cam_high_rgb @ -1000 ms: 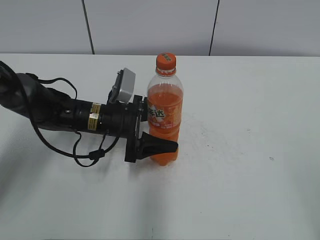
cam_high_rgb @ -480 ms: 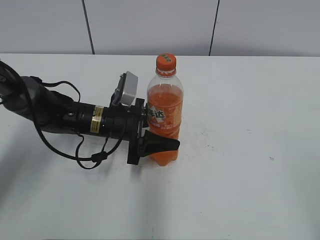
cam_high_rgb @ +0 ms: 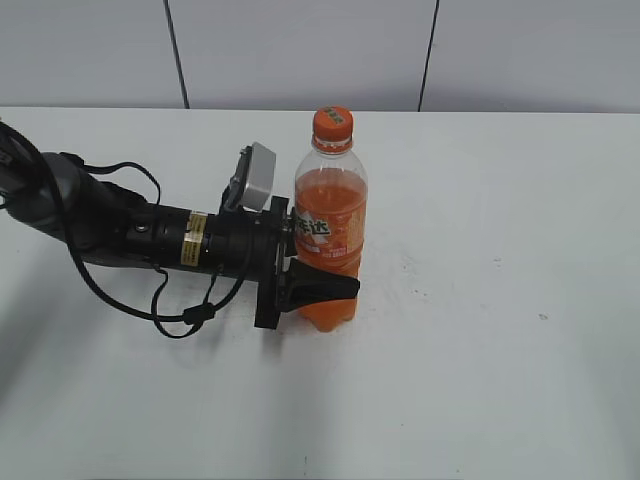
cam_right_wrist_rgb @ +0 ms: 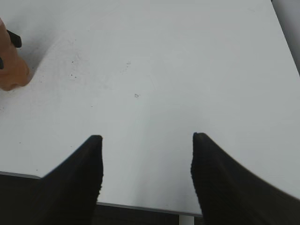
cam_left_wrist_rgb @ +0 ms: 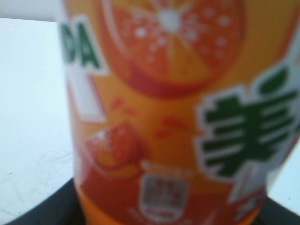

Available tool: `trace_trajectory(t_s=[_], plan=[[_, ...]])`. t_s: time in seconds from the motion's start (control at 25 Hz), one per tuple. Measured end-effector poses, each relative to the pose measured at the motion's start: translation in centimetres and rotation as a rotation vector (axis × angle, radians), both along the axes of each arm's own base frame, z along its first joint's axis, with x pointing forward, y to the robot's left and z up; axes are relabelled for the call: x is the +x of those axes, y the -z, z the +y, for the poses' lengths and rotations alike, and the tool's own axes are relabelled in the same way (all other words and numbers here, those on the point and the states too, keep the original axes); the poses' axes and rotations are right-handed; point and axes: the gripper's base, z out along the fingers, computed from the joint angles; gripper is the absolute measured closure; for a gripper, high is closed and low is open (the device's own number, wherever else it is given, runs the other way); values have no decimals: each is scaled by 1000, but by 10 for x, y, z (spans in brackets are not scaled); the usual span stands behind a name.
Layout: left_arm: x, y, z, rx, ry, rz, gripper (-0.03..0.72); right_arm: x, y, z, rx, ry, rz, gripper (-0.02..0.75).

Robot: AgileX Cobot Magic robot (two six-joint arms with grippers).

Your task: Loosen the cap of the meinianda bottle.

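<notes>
The left gripper [cam_high_rgb: 318, 290] is clamped low on the meinianda bottle [cam_high_rgb: 329, 230], which stands upright mid-table [cam_high_rgb: 480, 380], its cap [cam_high_rgb: 332, 122] on top. The right gripper [cam_right_wrist_rgb: 146, 140], well right of the bottle, has fingers apart

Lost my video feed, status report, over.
Left gripper clamped on meinianda bottle, low on body. Right gripper open, empty, above bare table. Cap on, untouched. Nothing obstructing.
</notes>
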Motion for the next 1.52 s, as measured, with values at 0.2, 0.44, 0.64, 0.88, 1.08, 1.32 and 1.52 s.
trace_trajectory(t_s=[0.2,0.44,0.64,0.88,1.08,1.32,1.52], plan=[[0,0,0,0,0,0,284,0,0,0,0,0,0,286],[0,0,0,0,0,0,284,0,0,0,0,0,0,286],[0,0,0,0,0,0,285,0,0,0,9,2,0,286],[0,0,0,0,0,1,285,1,-4,0,146,69,-26,286],[0,0,0,0,-1,1,285,-4,-20,1,164,74,-32,286],[0,0,0,0,-1,1,285,34,-52,-2,145,92,211,286],[0,0,0,0,-1,1,286,92,-83,-6,146,100,378,286]])
